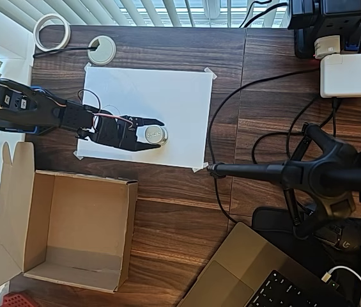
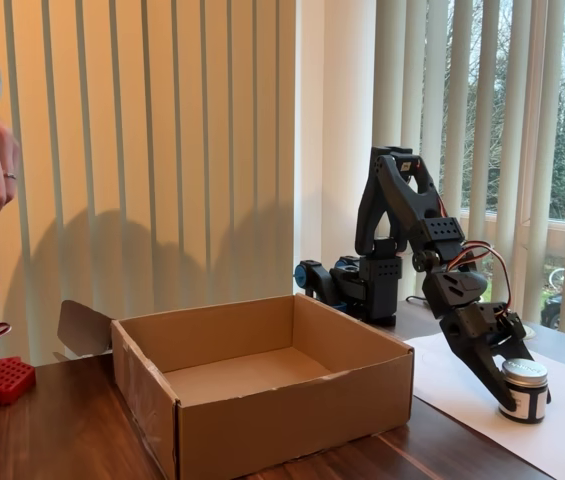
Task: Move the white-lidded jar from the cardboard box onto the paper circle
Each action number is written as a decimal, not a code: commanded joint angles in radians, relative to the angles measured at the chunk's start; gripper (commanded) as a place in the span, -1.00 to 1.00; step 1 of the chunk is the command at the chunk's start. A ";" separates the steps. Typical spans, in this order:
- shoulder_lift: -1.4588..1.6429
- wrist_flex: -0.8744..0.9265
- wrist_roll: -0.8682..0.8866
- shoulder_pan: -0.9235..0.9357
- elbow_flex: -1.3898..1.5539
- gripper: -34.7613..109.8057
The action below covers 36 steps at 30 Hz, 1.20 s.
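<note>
One jar, out of the empty cardboard box, standing upright on the white paper sheet on the wood surface. Gripper has its jaws around the jar's sides at paper level; whether they squeeze it, can't tell. Beside the jar, a faint circle outline partly hidden under the gripper. Jar looks small, round, silvery-white lid, dark band low on its side.

Laptop, white charger, cable coil, blinds.
</note>
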 commanded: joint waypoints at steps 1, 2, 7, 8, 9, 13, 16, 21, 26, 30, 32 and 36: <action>0.110 -0.031 -0.015 0.025 0.011 -0.49; 0.114 -0.031 -0.017 0.026 0.014 -0.49; 0.130 -0.031 -0.023 0.034 0.029 -0.49; 0.130 -0.031 -0.023 0.034 0.029 -0.49; 0.129 -0.031 -0.020 0.032 0.028 -0.49; 0.124 -0.029 -0.018 0.031 0.021 -0.49; 0.115 -0.025 -0.015 0.029 0.008 -0.49; 0.098 -0.025 -0.015 0.031 -0.020 -0.49; 0.091 -0.025 -0.014 0.032 -0.028 -0.49; 0.080 -0.023 -0.012 0.032 -0.037 -0.49; 0.075 -0.023 -0.012 0.032 -0.041 -0.49; 0.071 -0.023 -0.015 0.032 -0.044 -0.49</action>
